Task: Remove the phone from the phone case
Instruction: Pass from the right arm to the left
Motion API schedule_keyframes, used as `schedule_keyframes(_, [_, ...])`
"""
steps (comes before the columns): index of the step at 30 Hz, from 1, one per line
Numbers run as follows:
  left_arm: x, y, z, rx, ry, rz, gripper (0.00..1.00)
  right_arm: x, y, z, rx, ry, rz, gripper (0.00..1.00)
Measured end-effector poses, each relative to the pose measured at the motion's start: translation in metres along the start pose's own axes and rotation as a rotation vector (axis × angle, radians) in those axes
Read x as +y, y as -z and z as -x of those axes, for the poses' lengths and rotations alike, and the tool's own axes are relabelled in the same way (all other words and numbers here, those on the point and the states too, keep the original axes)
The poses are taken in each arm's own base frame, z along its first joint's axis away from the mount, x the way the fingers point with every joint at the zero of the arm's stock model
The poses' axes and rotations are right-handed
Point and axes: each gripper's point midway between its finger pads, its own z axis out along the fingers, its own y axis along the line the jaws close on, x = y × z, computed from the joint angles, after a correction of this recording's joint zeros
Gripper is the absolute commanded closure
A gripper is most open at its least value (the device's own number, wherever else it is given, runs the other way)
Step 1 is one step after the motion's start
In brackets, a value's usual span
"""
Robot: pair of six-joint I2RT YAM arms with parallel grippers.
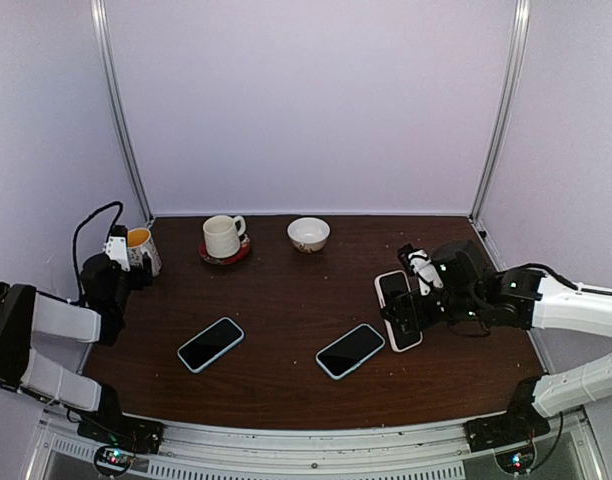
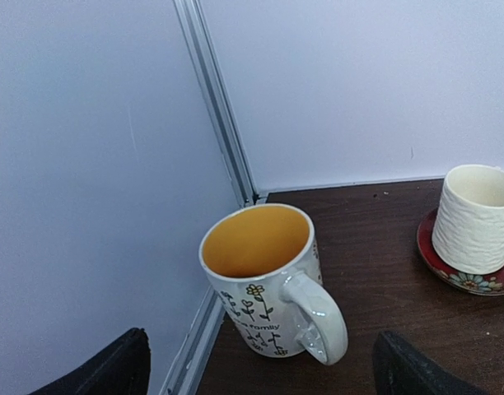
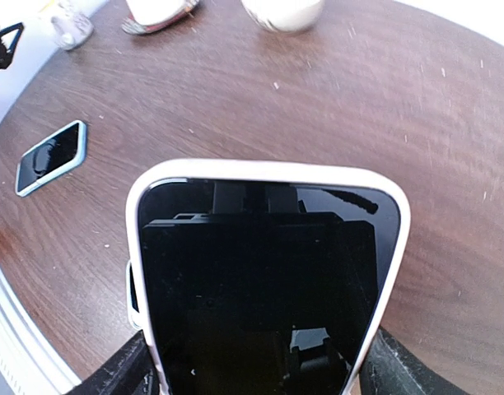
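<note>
Nearest the arm bases, two further handsets are seen lying flat on the dark table [image 1: 286, 300]: a left blue-cased phone [image 1: 210, 344] and a right blue-cased phone [image 1: 350, 350], well apart. Just beside the latter, on the right side of the table, the phone [image 3: 260, 288] is found face up. Its dark screen is framed by the white phone case [image 3: 268, 170], in which it is fully seated. The case is clamped at its long edges by the right gripper [image 1: 404, 314], whose fingers [image 3: 133, 372] are pressed against either side; whether the case is touching the wood cannot be told. At the left edge, the left gripper [image 2: 260, 378] is held spread wide with nothing between its fingertips, pointed at a yellow-lined mug [image 2: 264, 284] close in front of it. Farther back, a cream mug [image 1: 222, 236] is set on a red saucer [image 1: 231, 257], and a white bowl [image 1: 308, 234] is placed near the rear wall.
</note>
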Motion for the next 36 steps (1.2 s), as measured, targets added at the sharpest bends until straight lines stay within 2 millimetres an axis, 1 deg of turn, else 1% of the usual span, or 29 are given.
schedule_keyframes(2, [0.005, 0.004, 0.011, -0.009, 0.012, 0.011, 0.03, 0.002, 0.005, 0.002, -0.041, 0.026, 0.007, 0.42])
schedule_keyframes(9, [0.026, 0.016, 0.066, -0.025, 0.109, 0.056, 0.02, -0.003, 0.014, 0.008, -0.133, 0.082, -0.021, 0.41])
schedule_keyframes(14, [0.038, 0.029, 0.093, 0.027, 0.213, 0.066, 0.02, -0.002, 0.022, 0.020, -0.190, 0.127, -0.029, 0.41])
schedule_keyframes(17, [0.045, 0.042, 0.108, 0.044, 0.298, 0.071, 0.02, 0.000, 0.023, 0.023, -0.199, 0.153, -0.031, 0.41])
schedule_keyframes(20, [0.042, 0.056, 0.119, 0.054, 0.344, 0.019, 0.02, 0.002, 0.025, 0.025, -0.205, 0.177, -0.027, 0.42])
schedule_keyframes(22, [0.033, 0.064, 0.124, 0.078, 0.365, -0.046, 0.04, 0.008, 0.027, 0.028, -0.211, 0.192, -0.008, 0.43])
schedule_keyframes(26, [0.003, 0.074, 0.126, 0.153, 0.428, -0.227, 0.09, 0.023, 0.033, 0.038, -0.240, 0.214, 0.046, 0.44])
schedule_keyframes(30, [-0.044, 0.093, 0.116, 0.259, 0.516, -0.446, 0.11, 0.036, 0.036, 0.041, -0.258, 0.243, 0.085, 0.45])
schedule_keyframes(32, [-0.073, 0.109, 0.114, 0.306, 0.531, -0.558, 0.12, 0.043, 0.035, 0.041, -0.257, 0.266, 0.096, 0.46])
schedule_keyframes(34, [-0.107, 0.130, 0.115, 0.352, 0.532, -0.685, 0.13, 0.050, 0.032, 0.042, -0.251, 0.292, 0.104, 0.46])
schedule_keyframes(36, [-0.133, 0.147, 0.114, 0.395, 0.524, -0.779, 0.14, 0.056, 0.028, 0.042, -0.242, 0.314, 0.107, 0.47])
